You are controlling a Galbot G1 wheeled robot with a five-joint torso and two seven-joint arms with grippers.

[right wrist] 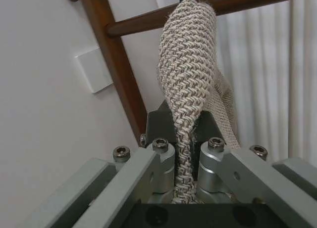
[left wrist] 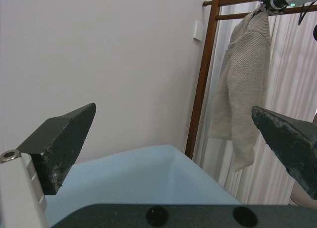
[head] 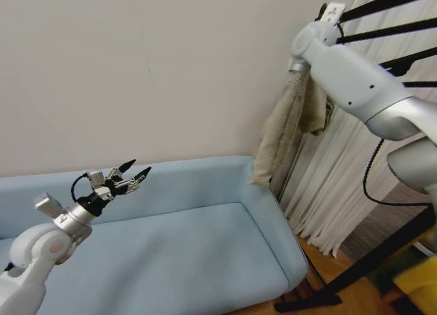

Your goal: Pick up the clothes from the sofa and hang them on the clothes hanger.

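A beige knitted garment (head: 290,124) hangs from my right gripper at the top of the wooden clothes rack (left wrist: 200,79), its lower end trailing by the sofa's arm. In the right wrist view the garment (right wrist: 188,50) is held up in front of a rack bar (right wrist: 237,3), and my right gripper (right wrist: 185,156) is shut on the strand below the bar. My right arm (head: 355,83) reaches up to that spot. My left gripper (head: 134,173) stands open with nothing in it, low on the left above the light-blue sofa (head: 171,260); its dark fingertips (left wrist: 64,139) are spread wide.
The rack's dark bars (head: 392,31) cross the top right, and its foot (head: 307,303) rests on the floor beside the sofa's end. White curtains (head: 341,185) hang behind it. A wall switch plate (right wrist: 94,69) sits by the rack post.
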